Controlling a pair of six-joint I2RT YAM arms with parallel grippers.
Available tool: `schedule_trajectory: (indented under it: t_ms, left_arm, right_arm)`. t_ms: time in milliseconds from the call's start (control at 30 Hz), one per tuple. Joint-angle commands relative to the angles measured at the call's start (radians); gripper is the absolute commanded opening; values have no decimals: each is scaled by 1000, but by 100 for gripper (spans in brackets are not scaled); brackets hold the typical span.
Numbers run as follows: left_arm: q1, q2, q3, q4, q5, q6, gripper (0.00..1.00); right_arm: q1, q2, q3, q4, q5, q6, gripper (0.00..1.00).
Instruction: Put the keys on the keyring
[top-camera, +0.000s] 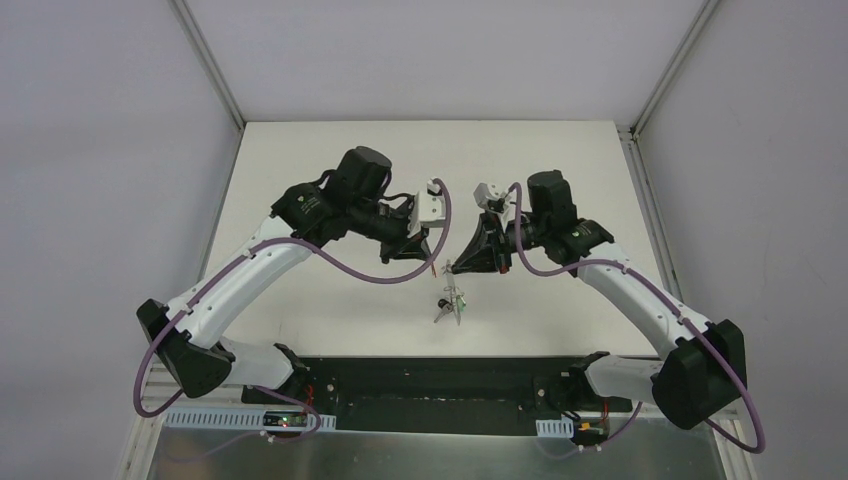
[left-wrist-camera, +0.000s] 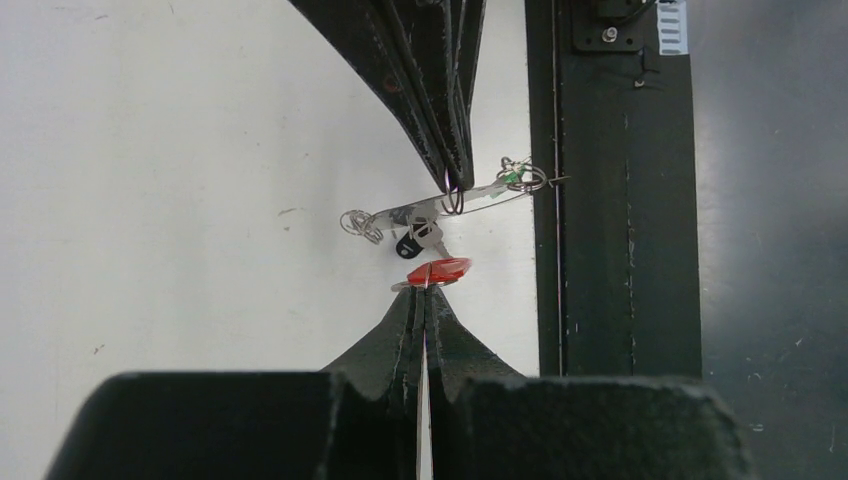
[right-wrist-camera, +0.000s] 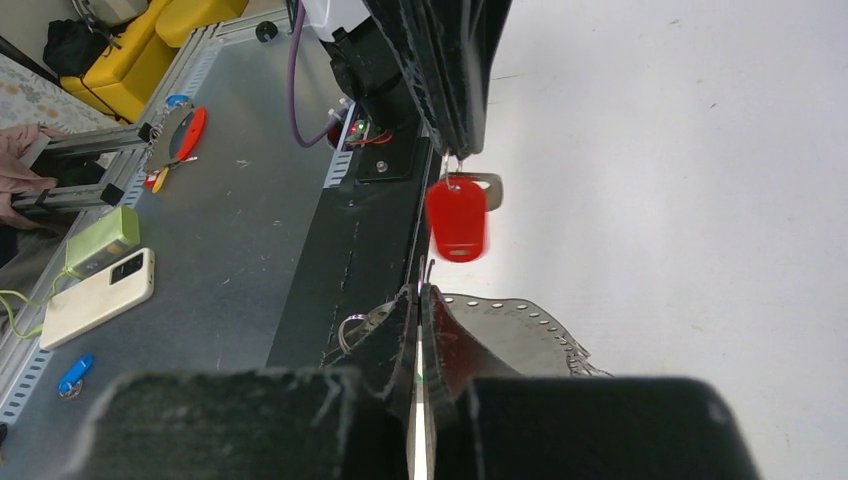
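The left pincer (left-wrist-camera: 425, 290) is clenched on the red key (left-wrist-camera: 437, 270), held above the white counter (left-wrist-camera: 150, 200). At its one o'clock in the left wrist view, the right pincer (left-wrist-camera: 455, 185) is clamped on the keyring (left-wrist-camera: 395, 214). A black key (left-wrist-camera: 412, 243) and a green key (left-wrist-camera: 515, 176) hang from the ring.

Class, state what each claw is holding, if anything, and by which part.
Left claw pinches the red key at its top end, the tag hanging below. Right claw pinches the keyring by its rim.
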Motion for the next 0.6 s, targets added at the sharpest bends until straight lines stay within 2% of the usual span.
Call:
schedule_trajectory:
  t_ms: [0,233,467,500,567]
  left_arm:
    - [-5,-49,-53,64,-60,-5,0]
    - [-5,-76,-101,112,-136,-27,0]
    - [-7,-67,-92,134,-77,-119,0]
    - [-9,-67,-95,143,-72,-136,0]
    - [-17,-60,-93,158,-66,-168,0]
  right_arm:
    - [-3,-24,8,73,-59,2,0]
    - [-15,-16,1,73,-59,2,0]
    - [-26,-26,-25,159,-59,2,0]
    - [-30,-28,-29,170,-66,226,0]
    - [-34,-28,-38,226,-59,328,0]
